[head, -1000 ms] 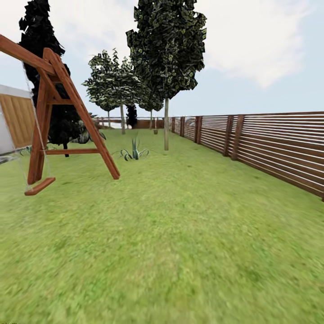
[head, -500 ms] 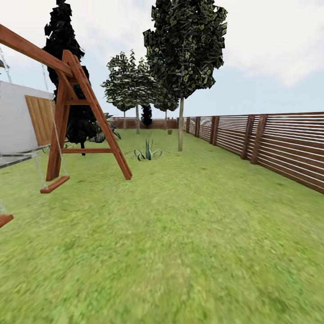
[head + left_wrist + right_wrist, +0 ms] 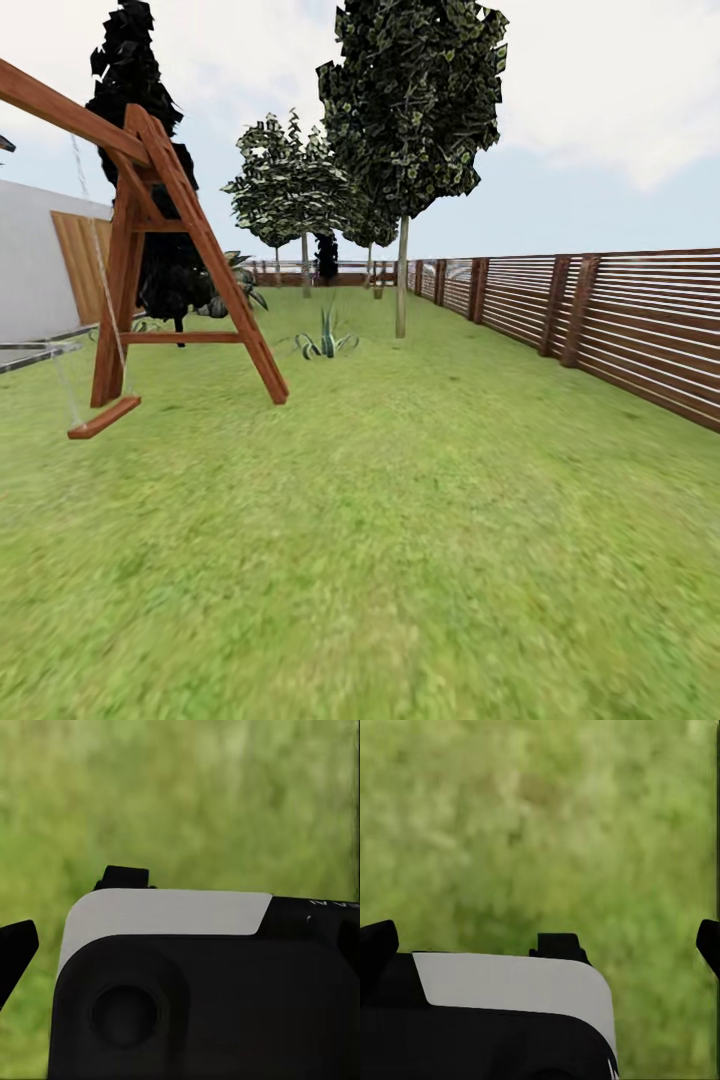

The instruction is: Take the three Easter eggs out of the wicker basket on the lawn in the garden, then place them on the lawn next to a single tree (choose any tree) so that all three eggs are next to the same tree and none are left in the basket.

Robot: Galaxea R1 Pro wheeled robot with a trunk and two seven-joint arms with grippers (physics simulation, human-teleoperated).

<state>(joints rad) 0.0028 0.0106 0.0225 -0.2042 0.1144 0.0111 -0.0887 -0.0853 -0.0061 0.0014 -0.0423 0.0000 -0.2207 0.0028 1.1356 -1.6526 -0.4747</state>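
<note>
Green lawn spread ahead, wooden swing frame at left, slatted fence at right, leafy tree far off, claw state of both arms cannot be told, only grass seen beneath.

Swing frame cut off at left edge; fence cut at right; lawn blurred in both wrist views.

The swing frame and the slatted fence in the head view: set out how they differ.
The swing frame is reddish-brown with slanted legs forming an A; the slatted fence is darker brown, made of horizontal slats between upright posts. The swing frame stands at the view's left, out on the lawn; the slatted fence runs along the right edge, receding toward the trees. The frame carries a hanging seat; the fence carries nothing. Both look wooden.
</note>
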